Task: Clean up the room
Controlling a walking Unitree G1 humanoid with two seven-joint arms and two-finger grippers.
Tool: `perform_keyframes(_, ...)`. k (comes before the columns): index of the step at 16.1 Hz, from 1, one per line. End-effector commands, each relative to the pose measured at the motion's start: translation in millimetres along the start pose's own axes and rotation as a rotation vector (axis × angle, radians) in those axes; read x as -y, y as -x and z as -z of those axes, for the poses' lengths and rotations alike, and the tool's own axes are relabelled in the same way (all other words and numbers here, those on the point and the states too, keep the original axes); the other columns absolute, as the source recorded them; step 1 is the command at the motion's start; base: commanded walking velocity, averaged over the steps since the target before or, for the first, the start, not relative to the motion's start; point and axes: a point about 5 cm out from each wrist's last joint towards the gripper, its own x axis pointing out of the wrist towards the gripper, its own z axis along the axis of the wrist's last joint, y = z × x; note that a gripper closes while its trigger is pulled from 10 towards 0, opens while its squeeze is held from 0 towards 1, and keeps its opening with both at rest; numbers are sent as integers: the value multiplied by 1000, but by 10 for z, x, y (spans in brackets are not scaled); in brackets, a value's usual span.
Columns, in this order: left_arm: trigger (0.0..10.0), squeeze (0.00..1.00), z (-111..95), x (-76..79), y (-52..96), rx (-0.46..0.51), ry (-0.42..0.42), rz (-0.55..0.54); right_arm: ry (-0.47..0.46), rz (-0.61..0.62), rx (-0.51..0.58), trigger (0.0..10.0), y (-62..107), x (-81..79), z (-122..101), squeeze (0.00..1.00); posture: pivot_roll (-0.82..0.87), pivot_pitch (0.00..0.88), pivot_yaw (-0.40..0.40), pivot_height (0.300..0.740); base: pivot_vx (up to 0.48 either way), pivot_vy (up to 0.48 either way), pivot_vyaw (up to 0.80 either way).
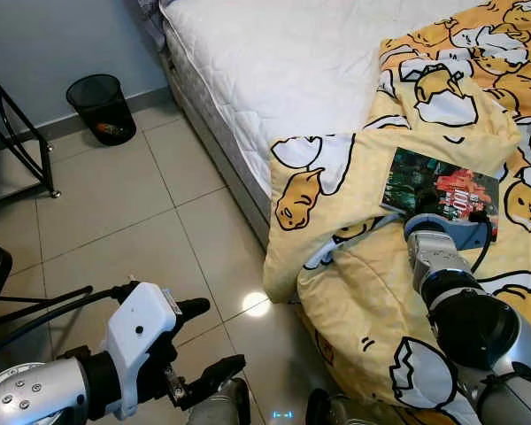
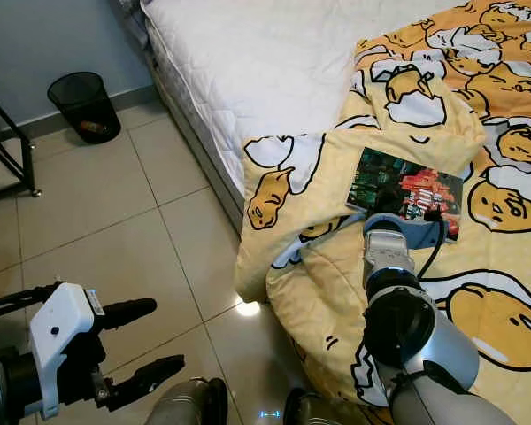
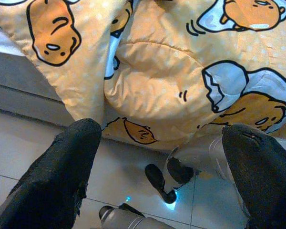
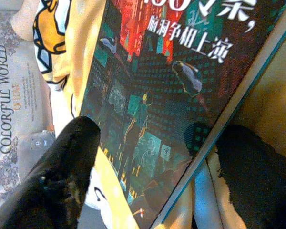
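A book (image 1: 442, 190) with a dark, red and teal cover lies flat on the yellow cartoon blanket (image 1: 363, 292) near the bed's edge. My right gripper (image 1: 451, 212) reaches over the blanket to the book's near edge. It is open. In the right wrist view the book (image 4: 171, 95) lies between its fingers (image 4: 66, 171), one on each side of the book's edge, not closed on it. My left gripper (image 1: 214, 336) hangs open and empty over the tiled floor at the lower left, facing the blanket's hanging fold (image 3: 148, 86).
The white mattress (image 1: 283, 62) runs along the back, with the blanket draping off its side to the floor. A black mesh waste bin (image 1: 102, 108) stands by the grey wall. A black metal rack (image 1: 18, 133) is at the far left. Open tile floor (image 1: 133, 204) lies between.
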Motion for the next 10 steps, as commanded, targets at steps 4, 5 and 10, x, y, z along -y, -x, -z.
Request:
perform_keyframes(4,10000,749,-20,29,20,-3,-6,-13,-40,-35,39,0,-27,-121,-64,0,273,194,48,740,0,0,0)
perform_keyframes(5,10000,753,-18,39,20,-2,-4,-14,-46,-37,44,0,-27,-117,-74,0,273,194,48,740,0,0,0)
perform_keyframes(10,10000,753,-5,46,24,-6,1,-16,-57,-50,49,0,-30,-138,-80,0,270,189,48,740,0,0,0)
